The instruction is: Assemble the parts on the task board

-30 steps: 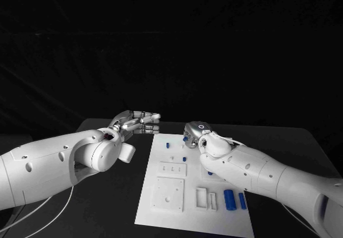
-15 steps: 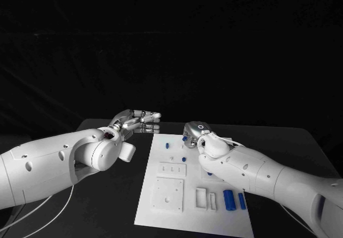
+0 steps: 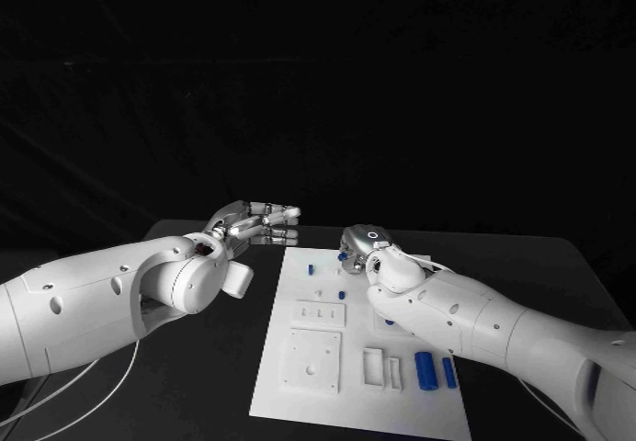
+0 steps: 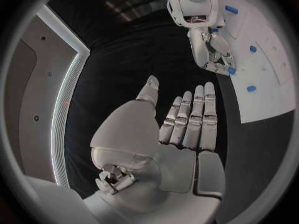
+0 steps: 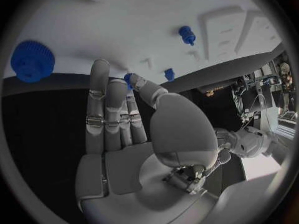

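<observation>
Right now our right hand (image 5: 124, 129) pinches a small blue part (image 5: 129, 78) over the far end of the white board (image 3: 365, 367), probably ready to seat it. Our left hand (image 4: 181, 124) hovers open, empty, beside the board above the worktop (image 3: 198, 386).

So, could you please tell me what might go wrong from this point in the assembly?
The right silver hand pinches a small blue plastic part only at its fingertips, so it may slip or tilt. The right white arm lies low over the white task board, near two blue cylinders; a sweep could knock them. The left silver hand hovers open, steadying nothing.
</observation>
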Controlling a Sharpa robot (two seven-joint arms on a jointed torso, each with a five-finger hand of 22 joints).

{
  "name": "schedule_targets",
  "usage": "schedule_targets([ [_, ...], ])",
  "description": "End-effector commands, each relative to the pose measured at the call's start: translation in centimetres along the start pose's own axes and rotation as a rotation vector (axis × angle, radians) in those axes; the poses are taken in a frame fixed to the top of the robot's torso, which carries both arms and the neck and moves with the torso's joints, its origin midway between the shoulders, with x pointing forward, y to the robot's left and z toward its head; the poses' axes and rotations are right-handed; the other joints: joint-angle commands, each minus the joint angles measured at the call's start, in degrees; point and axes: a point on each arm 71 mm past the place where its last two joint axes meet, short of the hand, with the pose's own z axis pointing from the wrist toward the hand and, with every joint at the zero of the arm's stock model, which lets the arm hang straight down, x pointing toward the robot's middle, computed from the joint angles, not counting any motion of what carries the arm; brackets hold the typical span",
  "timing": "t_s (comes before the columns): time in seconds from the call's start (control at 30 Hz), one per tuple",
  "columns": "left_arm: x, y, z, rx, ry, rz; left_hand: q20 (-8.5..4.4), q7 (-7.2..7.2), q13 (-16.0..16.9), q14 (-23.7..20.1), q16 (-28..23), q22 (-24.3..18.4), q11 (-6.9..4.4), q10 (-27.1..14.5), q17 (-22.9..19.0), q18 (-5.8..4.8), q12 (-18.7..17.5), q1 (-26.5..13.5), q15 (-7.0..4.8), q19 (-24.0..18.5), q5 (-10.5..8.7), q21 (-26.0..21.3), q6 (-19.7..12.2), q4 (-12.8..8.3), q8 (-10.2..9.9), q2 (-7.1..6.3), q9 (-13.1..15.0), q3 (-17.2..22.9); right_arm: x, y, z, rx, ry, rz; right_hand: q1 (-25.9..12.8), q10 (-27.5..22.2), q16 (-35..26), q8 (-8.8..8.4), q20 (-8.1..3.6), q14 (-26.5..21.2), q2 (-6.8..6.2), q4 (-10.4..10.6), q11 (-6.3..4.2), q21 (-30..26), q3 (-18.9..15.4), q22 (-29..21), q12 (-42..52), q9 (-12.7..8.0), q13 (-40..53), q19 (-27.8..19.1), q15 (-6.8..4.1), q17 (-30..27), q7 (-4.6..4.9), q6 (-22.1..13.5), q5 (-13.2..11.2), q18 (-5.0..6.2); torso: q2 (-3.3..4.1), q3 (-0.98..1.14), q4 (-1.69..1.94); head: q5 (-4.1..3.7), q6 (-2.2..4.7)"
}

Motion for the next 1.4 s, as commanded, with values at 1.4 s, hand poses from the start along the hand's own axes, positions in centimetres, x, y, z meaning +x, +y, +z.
schedule_targets([
  [1.4,0.34,-0.50,0.47,0.005,0.026,0.013,0.22,-0.04,0.08,-0.22,-0.07,-0.07,-0.20,-0.64,0.08,-0.19,-0.10,-0.09,0.19,-0.03,-0.41,0.24,-0.64,0.30,-0.35,-0.53,-0.10,0.26,-0.23,-0.41,0.19,0.020,-0.018,0.066,-0.01,-6.30,-0.97,0.13,1.69,0.04,-3.28,4.64,1.76,-1.85,-0.57,-1.43,0.19,-0.19,-0.04,2.40,1.75,-0.72,1.24,-5.32,1.40,0.95,-0.02,-0.05,0.02,0.00,-0.44],
])
